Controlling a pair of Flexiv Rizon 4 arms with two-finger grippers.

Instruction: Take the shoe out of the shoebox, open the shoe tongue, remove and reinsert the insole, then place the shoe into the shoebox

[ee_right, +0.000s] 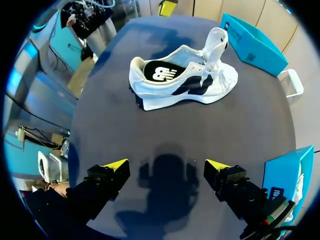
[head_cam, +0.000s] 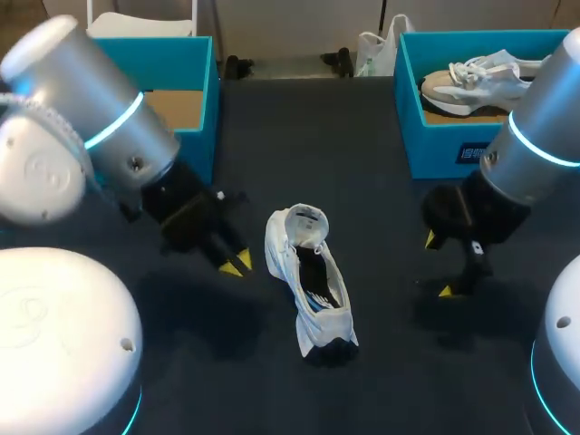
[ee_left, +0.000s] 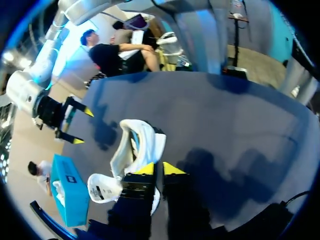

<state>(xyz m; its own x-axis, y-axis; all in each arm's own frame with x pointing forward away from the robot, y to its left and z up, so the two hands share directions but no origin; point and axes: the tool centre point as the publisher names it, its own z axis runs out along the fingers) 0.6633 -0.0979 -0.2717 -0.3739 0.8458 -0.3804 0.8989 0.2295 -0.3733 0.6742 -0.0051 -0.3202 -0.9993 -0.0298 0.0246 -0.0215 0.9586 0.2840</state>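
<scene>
A white shoe lies in the middle of the dark table, toe toward the back edge, with its tongue pulled up and back. The black insole shows inside the opening. My left gripper hovers just left of the shoe, fingers shut with nothing between them; in the left wrist view the gripper is close beside the shoe. My right gripper stands open to the right of the shoe, well apart from it. From the right wrist, the shoe lies on the table ahead of the open gripper.
A blue shoebox with a bare cardboard floor stands at the back left. A second blue box at the back right holds another pale shoe. Dark table surface surrounds the white shoe on all sides.
</scene>
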